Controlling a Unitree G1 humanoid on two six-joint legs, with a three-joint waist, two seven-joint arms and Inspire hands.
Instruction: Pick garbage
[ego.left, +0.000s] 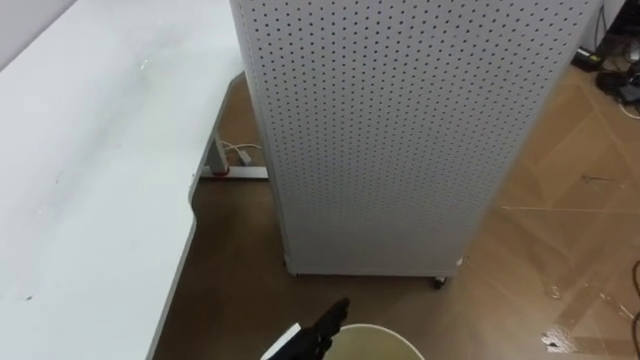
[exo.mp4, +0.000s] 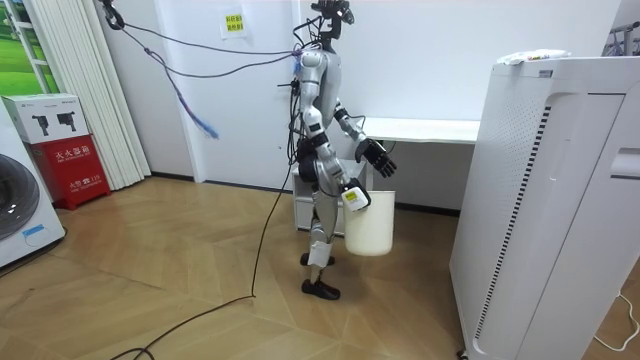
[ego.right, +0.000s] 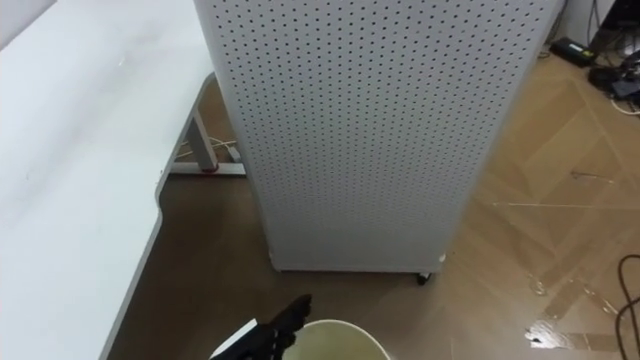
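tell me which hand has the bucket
The right hand, low at the bucket rim; the left hand is raised in front, open and empty.

My left hand (ego.left: 325, 326) is black at the bottom edge, beside the cream bucket (ego.left: 382, 341). Mid-frame, the cabinet (ego.left: 400, 130) is pale grey, dotted all over with small holes. The table (ego.left: 90, 170) at left is white; the floor (ego.left: 570, 180), brown wood.

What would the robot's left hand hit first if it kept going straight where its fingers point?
Probably the white perforated cabinet: the left hand points at its lower part, with only bare floor between. Depth is hard to judge.
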